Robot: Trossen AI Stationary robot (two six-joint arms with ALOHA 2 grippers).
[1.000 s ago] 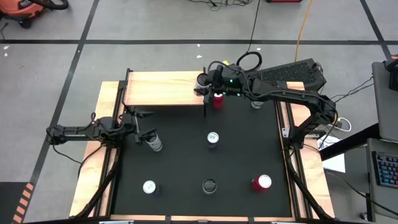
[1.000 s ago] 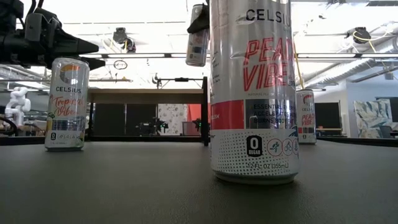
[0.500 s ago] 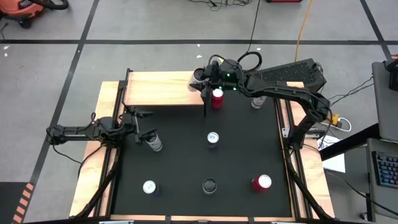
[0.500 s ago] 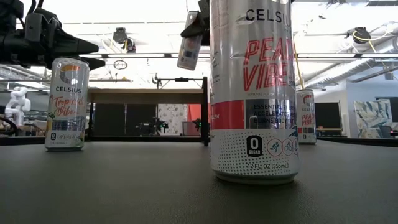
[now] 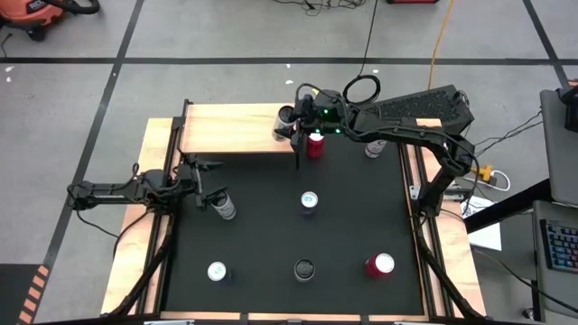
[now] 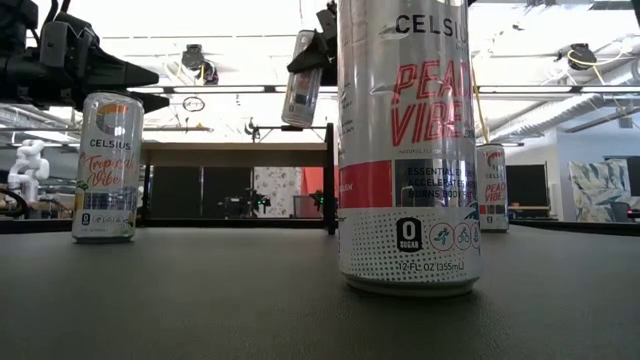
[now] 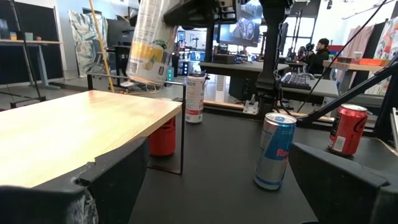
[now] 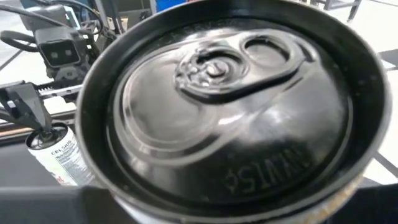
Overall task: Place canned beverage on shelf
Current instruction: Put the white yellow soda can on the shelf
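While the left hand [image 5: 209, 183] waits open beside a counter can, the right hand [image 5: 291, 120] grips a tilted can [image 6: 301, 77] near its top, above the shelf [image 5: 235, 129] at its right end; smooth, rigid aluminium looks slippery, so a mid-body hold seems surest

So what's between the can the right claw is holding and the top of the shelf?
Only air. The left wrist view shows the held can, tilted in the right claw, hanging clear above the bare shelf board near its end.
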